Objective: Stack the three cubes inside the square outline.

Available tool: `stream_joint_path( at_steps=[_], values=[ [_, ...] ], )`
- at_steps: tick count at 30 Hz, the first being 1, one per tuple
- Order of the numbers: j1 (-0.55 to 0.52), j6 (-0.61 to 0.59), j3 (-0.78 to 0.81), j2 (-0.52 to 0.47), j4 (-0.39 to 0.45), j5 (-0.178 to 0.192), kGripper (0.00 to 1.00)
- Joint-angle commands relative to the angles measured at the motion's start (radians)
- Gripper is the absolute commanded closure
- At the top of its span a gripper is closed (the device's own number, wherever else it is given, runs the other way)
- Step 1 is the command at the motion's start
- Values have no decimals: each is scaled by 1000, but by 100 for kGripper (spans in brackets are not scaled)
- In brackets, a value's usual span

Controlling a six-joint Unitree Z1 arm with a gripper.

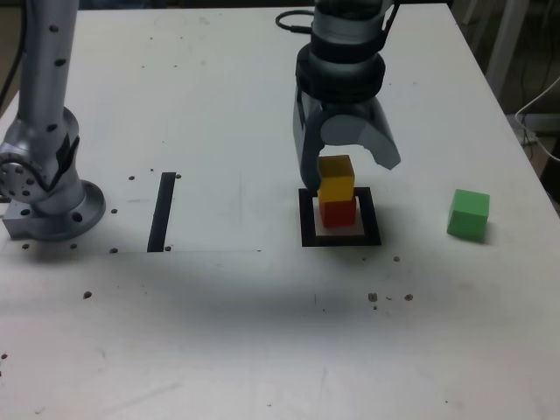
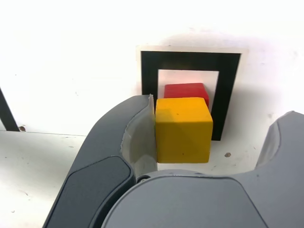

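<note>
The red cube sits inside the square outline, and the yellow cube rests on top of it. In the wrist view the yellow cube covers most of the red cube, with the square outline framing both. My gripper hangs over the stack, open, jaws either side of the yellow cube. In the wrist view of the gripper, one finger touches the yellow cube's side and the other stands clear of it. The green cube lies alone on the table towards the exterior view's right.
The arm's base stands at the exterior view's left. A straight black strip lies between the base and the outline. A black cable loops at the back. The table's edge runs close to the green cube.
</note>
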Motion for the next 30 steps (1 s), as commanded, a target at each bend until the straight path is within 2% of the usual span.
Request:
stream_joint_path(
  at_steps=[1, 12, 16, 21, 30],
  values=[
    [1, 9, -6, -7, -7, -3, 0],
    [-1, 8, -3, -15, 1, -11, 0],
    [-7, -10, -13, -40, 46, 17, 0],
    [-13, -30, -45, -79, 140, 47, 0],
    [-36, -8, -196, -89, 246, 90, 0]
  ],
)
